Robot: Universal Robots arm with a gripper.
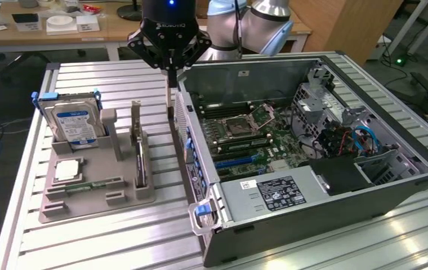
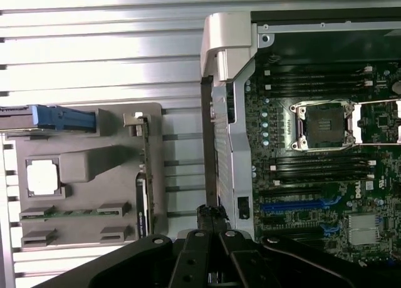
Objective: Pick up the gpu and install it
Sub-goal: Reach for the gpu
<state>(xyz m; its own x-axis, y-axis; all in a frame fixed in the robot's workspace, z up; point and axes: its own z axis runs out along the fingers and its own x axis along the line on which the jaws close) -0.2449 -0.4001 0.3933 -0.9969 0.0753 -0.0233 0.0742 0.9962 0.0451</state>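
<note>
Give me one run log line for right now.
claw: shut, empty, between tray and computer case | gpu: standing in tray slot, not yet picked

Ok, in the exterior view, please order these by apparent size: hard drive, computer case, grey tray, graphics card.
1. computer case
2. grey tray
3. hard drive
4. graphics card; it stands edge-on to the camera, so its place under the hard drive is unsure.
</note>
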